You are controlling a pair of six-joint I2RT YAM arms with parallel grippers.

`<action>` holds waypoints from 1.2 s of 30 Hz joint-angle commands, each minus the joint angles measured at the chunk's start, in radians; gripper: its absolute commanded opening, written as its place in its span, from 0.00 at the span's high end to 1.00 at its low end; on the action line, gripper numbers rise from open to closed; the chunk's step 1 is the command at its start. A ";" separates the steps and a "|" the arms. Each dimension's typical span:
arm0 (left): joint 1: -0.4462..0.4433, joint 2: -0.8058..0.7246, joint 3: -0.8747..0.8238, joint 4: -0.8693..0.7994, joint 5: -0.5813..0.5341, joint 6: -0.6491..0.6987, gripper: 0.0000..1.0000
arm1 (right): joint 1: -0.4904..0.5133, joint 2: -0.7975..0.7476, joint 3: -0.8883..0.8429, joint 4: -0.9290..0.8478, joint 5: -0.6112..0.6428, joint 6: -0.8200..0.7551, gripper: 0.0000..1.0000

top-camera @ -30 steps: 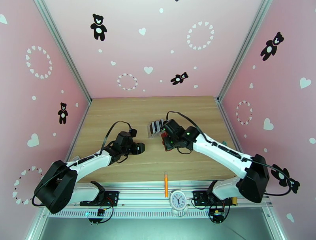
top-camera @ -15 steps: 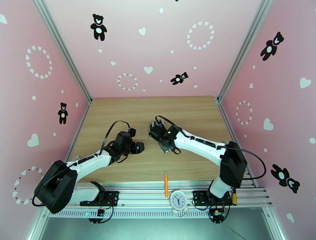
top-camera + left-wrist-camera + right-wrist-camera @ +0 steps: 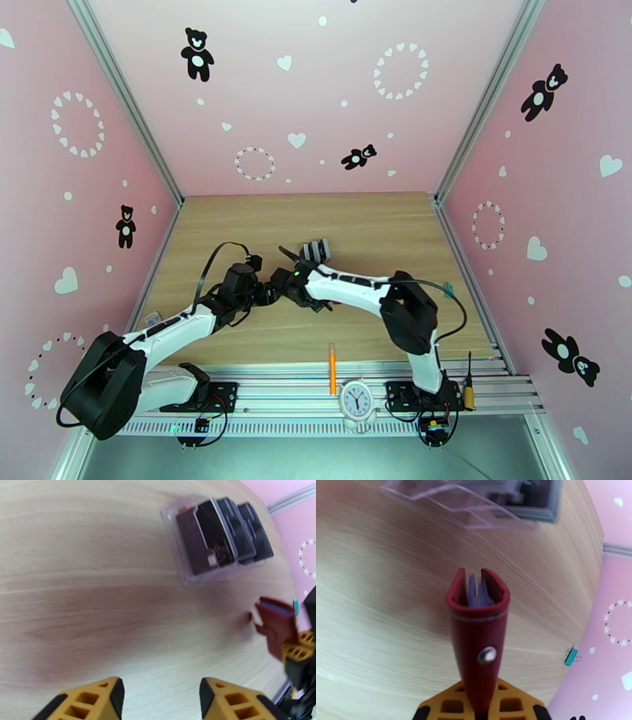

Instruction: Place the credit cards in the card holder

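The right gripper (image 3: 480,707) pinches the red card holder (image 3: 478,638) by one end, mouth outward, likely for loading. The left gripper (image 3: 160,695) gapes empty; credit cards (image 3: 221,533) stand in the clear rack (image 3: 183,572) ahead of it.

Left hand (image 3: 161,696) agape; right hand (image 3: 480,709) clamped on card holder (image 3: 478,638); arms angled inward, hands close.

no readable txt/labels anywhere; marks on clock (image 3: 356,399) dial too small to make out.
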 commanded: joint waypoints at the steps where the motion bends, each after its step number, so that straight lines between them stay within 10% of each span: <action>1: 0.013 0.004 -0.010 -0.027 -0.022 -0.011 0.43 | 0.019 0.064 0.046 -0.053 0.037 0.036 1.00; 36: 0.016 0.026 0.001 -0.039 -0.018 -0.002 0.43 | 0.009 -0.013 -0.009 0.248 -0.352 -0.020 0.56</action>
